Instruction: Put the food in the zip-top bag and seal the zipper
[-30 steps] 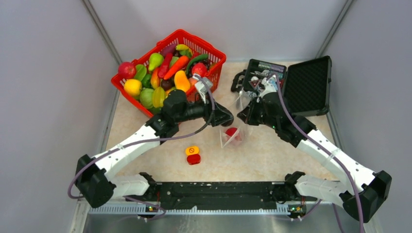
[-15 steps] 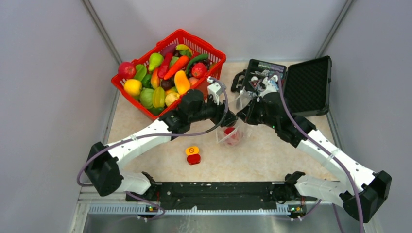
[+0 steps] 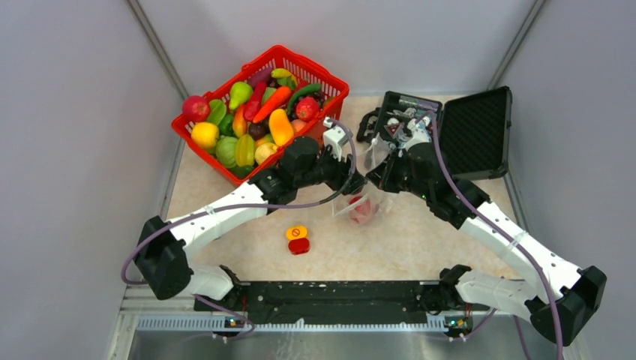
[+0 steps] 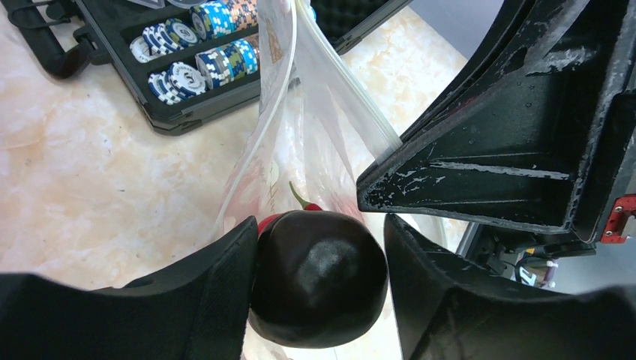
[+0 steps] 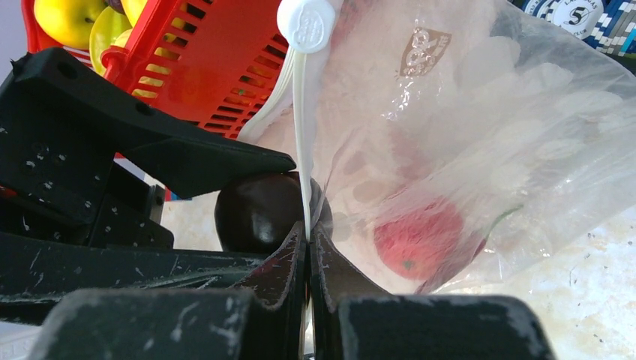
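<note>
Now that it has come down a little, left gripper is opening around a glossy round purple fruit at the crinkly bag's mouth, right gripper is pinching the whitish zipper.

We'd call this a robot lab test cell, not anyone's home or kitchen. Plain grey walls box in one small table with a stone-look top. A left arm and a right arm are bolted to a black rail at the near edge, and purple cables run along them. Everything on the table looks like a prop to us. There's a red basket piled with glossy toy food, an open black case of poker chips, and a little button block.
</note>
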Controlling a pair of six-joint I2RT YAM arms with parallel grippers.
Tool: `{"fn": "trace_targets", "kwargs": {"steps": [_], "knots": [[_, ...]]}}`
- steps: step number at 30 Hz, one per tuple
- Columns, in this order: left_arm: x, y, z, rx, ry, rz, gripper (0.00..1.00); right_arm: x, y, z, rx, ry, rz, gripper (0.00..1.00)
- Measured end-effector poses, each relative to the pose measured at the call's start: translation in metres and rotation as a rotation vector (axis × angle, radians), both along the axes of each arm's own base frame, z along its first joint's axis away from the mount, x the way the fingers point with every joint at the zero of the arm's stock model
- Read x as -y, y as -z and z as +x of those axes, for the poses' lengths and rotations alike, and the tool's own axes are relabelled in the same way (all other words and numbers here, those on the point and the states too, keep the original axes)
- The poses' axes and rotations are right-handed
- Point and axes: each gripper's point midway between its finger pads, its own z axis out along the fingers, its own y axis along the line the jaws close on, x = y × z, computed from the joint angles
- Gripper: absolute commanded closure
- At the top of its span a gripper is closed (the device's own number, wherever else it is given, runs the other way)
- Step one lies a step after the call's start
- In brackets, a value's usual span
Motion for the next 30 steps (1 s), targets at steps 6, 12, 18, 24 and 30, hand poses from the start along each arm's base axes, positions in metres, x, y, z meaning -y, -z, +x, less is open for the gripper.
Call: {"fn": "trace_targets", "kwargs": {"steps": [6,12,18,24,30], "knots": [[-0.002,-0.007,-0.001,0.021,0.003,-0.006,0.15,0.002,0.0,0.001,0.003,0.01,-0.004,1.0],[-0.009,-0.024,-0.006,0.049,0.004,-0.022,0.13,0.004,0.002,0.002,0.002,0.027,-0.007,1.0],[-0.029,-0.065,-0.011,0.145,-0.048,-0.075,0.09,0.018,0.008,0.006,-0.007,0.113,-0.003,1.0],[-0.053,-0.059,-0.002,0.163,-0.168,-0.016,0.06,0.049,0.014,0.02,-0.022,0.234,0.014,1.0],[-0.04,-0.009,0.001,0.053,-0.133,0.075,0.09,0.045,0.016,0.021,-0.052,0.18,0.043,1.0]]}}
